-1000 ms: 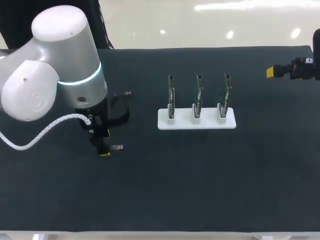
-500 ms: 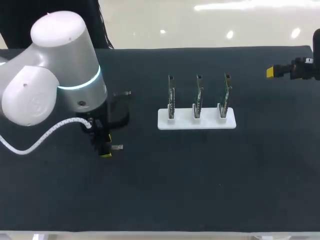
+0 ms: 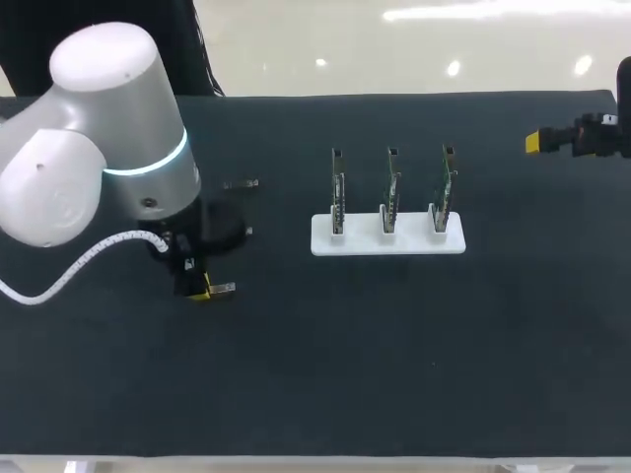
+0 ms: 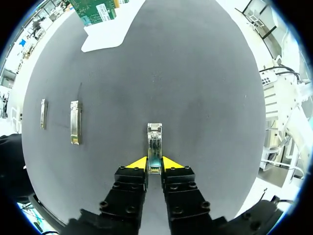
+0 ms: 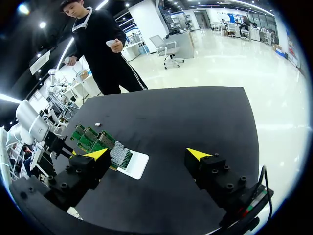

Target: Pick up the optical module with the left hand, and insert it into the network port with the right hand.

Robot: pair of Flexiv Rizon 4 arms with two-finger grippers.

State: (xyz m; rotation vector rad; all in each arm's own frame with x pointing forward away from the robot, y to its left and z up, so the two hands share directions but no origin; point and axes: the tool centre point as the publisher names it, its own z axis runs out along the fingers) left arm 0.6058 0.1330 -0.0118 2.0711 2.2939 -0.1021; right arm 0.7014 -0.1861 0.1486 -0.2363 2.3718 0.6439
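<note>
Left gripper (image 4: 155, 166) clamped on optical module (image 4: 154, 139), right gripper (image 5: 146, 155) spread wide near table (image 3: 394, 374) edge

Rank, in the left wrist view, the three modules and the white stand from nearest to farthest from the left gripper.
1. Gripped module, between the jaws of the left gripper.
2. Nearer loose module, lying off to the gripper's side.
3. Farther loose module, just beyond it.
4. White stand, far ahead.
</note>
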